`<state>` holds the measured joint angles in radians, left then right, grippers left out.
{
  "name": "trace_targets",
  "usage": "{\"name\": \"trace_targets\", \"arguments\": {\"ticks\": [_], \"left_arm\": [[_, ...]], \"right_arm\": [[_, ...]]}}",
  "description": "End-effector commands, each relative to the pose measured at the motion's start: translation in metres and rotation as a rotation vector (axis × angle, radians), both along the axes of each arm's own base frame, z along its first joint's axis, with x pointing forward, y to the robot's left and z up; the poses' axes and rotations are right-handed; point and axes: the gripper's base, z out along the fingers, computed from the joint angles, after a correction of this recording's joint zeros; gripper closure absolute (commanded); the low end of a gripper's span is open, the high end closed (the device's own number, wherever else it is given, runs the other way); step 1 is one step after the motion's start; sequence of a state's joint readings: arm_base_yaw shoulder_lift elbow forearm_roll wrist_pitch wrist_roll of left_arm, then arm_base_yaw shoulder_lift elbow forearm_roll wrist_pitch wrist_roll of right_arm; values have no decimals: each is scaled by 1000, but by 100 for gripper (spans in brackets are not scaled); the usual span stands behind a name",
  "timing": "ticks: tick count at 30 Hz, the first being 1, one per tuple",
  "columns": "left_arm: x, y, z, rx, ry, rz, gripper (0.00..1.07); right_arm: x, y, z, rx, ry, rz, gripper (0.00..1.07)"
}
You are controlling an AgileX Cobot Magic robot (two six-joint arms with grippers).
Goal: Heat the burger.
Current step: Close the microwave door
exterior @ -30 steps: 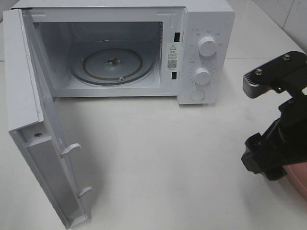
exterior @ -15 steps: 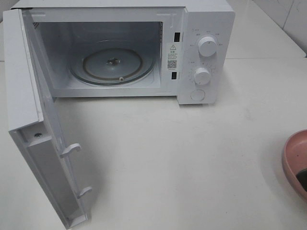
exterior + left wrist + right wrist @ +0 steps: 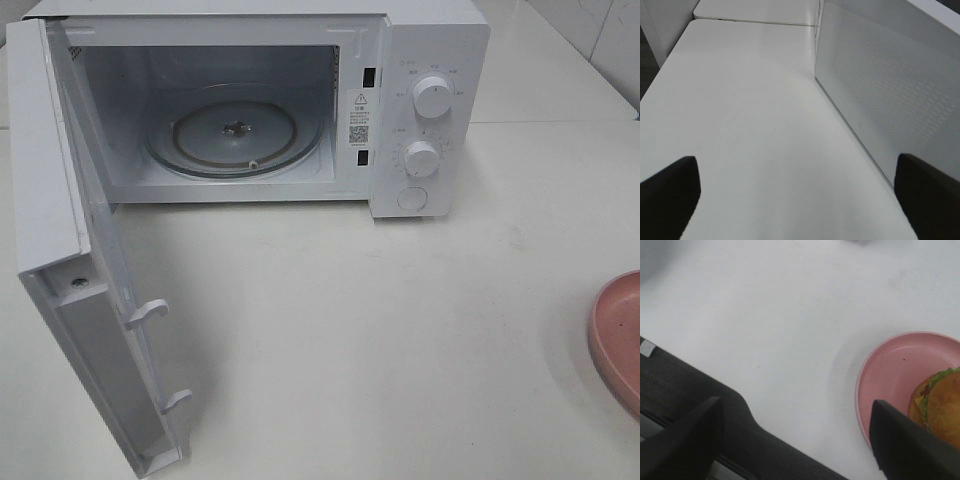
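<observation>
Right arm gone from overhead view; one burger [image 3: 940, 407], one pink plate [image 3: 612, 335].

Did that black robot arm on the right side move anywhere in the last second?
Yes. It was over the pink plate, right of the microwave; now it has left the overhead view, uncovering the plate.

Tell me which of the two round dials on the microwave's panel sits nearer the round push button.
The lower dial. It sits directly above the round push button at the panel's foot, while the upper dial is higher, near the microwave's top edge.
</observation>
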<state>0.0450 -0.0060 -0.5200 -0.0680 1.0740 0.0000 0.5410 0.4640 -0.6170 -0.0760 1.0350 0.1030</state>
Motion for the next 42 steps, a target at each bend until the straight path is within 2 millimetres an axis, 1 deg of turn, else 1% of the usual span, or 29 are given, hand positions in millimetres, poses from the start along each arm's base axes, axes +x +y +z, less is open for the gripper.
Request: {"name": "trace_targets", "arguments": {"ticks": [1,3,10,11,13,15,18,20,24,26,42], "left_arm": [[-2,-1,0,-5,-17,-1,9],[-2,-1,0,-5,-17,-1,9],[-2,-1,0,-5,-17,-1,9],[-2,-1,0,-5,-17,-1,9],[-2,-1,0,-5,-17,-1,9],[-2,-1,0,-5,-17,-1,9],[-2,-1,0,-5,-17,-1,9],[-2,-1,0,-5,-17,-1,9],[-2,-1,0,-5,-17,-1,9],[-2,-1,0,-5,-17,-1,9],[-2,-1,0,-5,-17,-1,9]], "right_arm": [[-6,-3,-4,41,-23,-24,31],[-13,-6,-11,84,-45,-57,31],[-24,-13,-19,128,-109,-155,31],[-29,-16,-20,135,-131,-194,31],[-31,-17,-20,138,-145,-213,31],[-41,-21,-19,153,-214,-286,31],[-43,-22,-19,154,-229,-301,31],[-50,-24,-19,153,-281,-348,31],[-57,-25,-20,161,-327,-381,31],[-65,-25,-20,167,-384,-428,31],[-65,-25,-20,165,-388,-443,31]]}}
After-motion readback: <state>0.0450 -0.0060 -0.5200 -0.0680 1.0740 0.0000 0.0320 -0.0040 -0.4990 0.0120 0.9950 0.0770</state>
